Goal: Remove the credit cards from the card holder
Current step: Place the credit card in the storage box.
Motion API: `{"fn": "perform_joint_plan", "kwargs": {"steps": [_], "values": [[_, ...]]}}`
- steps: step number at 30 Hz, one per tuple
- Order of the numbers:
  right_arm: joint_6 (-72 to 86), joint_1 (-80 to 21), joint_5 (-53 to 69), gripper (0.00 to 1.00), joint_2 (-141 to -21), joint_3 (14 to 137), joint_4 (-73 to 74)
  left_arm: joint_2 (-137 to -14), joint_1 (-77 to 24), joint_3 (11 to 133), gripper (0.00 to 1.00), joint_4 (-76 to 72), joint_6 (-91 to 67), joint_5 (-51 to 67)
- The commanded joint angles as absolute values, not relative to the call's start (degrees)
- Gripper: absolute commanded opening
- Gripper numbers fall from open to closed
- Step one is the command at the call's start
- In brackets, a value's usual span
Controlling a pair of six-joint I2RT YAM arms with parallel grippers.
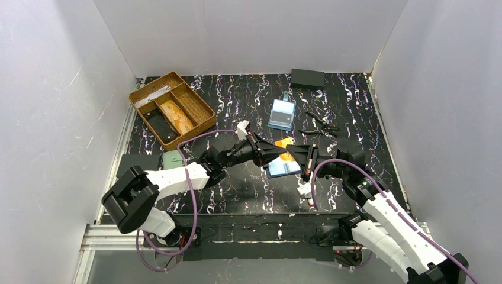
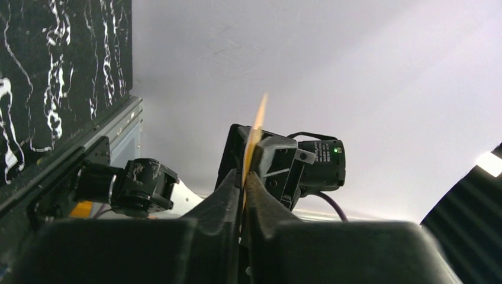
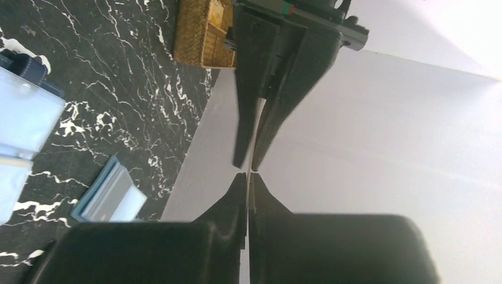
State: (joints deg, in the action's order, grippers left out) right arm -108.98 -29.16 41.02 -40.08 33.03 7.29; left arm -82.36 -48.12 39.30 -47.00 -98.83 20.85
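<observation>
**Top external.** The card holder [image 1: 283, 168] lies open on the black marbled table [image 1: 237, 195], with its pale blue inside facing up. Both arms meet just above it. The left gripper [image 1: 277, 151] comes in from the holder's left and the right gripper [image 1: 299, 158] from its right, tips nearly touching. An orange credit card [image 1: 285, 142] sits between them, over the holder's far edge and off the table. A light blue clear case [image 1: 282, 114] lies beyond the holder, and a black box [image 1: 307, 78] lies further beyond. A green pouch [image 1: 173, 158] is well to the holder's left. A wicker tray [image 1: 197, 97] is left of the holder and beyond it.

**Left wrist.** The card is seen edge-on as a thin orange sliver. The left fingers are closing on its lower part, and the rest stands up past the tips. The right gripper's body faces this camera just behind the card.

**Right wrist.** The right fingertips are pressed together. A hairline shows between the pads, but I cannot tell if it is the card's edge. The left fingers point in from opposite, tips close to the right ones. The holder's pale blue panel is at the frame's left edge.
</observation>
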Motion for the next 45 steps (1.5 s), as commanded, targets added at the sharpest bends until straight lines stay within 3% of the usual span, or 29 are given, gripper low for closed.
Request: {"fn": "perform_joint_plan", "kwargs": {"steps": [1,4,8,9,15,20,27,31,37,40,45], "values": [[-105.04,-30.72,40.41,0.06,-38.98,32.87,3.1,-83.41,-48.43,40.29,0.0,-53.43,-97.32,21.32],[-99.02,-31.02,39.02,0.4,-38.82,34.09,4.33,-83.52,-47.96,38.03,0.0,-58.65,-95.05,20.39],[-89.52,-31.03,35.23,0.93,-41.53,41.88,15.05,-82.6,-45.62,34.42,0.0,-59.62,-88.06,21.5],[-87.19,-31.03,34.55,0.98,-42.57,43.49,17.6,-82.26,-44.86,33.41,0.0,-59.59,-86.39,21.93],[-67.5,-31.03,31.35,0.98,-49.0,50.35,27.08,-77.89,-34.07,28.01,0.0,-58.36,-73.78,30.05],[-48.57,-30.94,30.1,0.98,-62.52,60.1,40.83,-72.99,-16.93,30.31,0.0,-42.39,-57.62,41.15],[-47.83,-25.97,41.44,0.98,-79.12,68.5,57.18,-82.41,4.79,41.42,0.0,-32.3,-49.12,53.09],[-45.78,-20.2,48.18,0.98,-80.9,64.13,50.95,-87.84,10.95,48.53,0.0,-27.57,-45.03,54.31],[-35.45,-13.68,51.87,0.98,-77.15,52.54,30.21,-91.21,14.52,59.52,0.0,-7.32,-32.89,50.48],[-35.1,-7.97,54.1,0.98,-76.01,49.47,29.65,-93.42,14.67,66.06,0.0,5.83,-24.63,46.7],[-36.78,-4.59,56.23,0.98,-75.62,48.63,30.69,-95.45,15.37,68.56,0.0,9.44,-21.66,45.46]]}}
